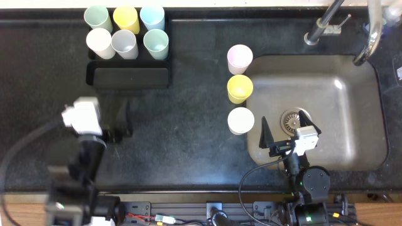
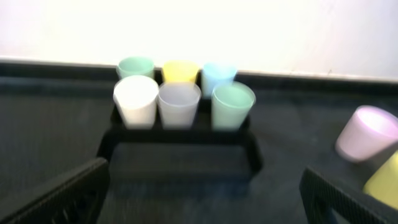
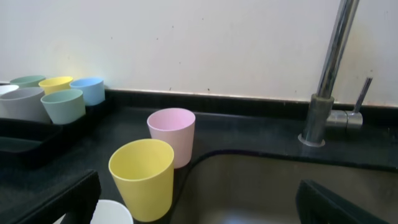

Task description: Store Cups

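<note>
Three loose cups stand in a line on the counter along the sink's left edge: a pink cup (image 1: 239, 58) (image 3: 172, 134) (image 2: 368, 132), a yellow cup (image 1: 239, 88) (image 3: 143, 175) and a white cup (image 1: 240, 120) (image 3: 112, 213). At the back left, a black tray (image 1: 129, 77) (image 2: 180, 162) holds six upright pastel cups (image 1: 124, 43) in two rows, and its front strip is bare. My left gripper (image 1: 123, 119) (image 2: 205, 202) hovers open in front of the tray, holding nothing. My right gripper (image 1: 286, 127) (image 3: 199, 208) is open over the sink, facing the loose cups.
The steel sink (image 1: 339, 94) fills the right side, with a drain near my right gripper. A faucet (image 1: 326, 22) (image 3: 329, 74) rises at the back right. Dark counter lies open between the tray and the loose cups. A pale wall backs the counter.
</note>
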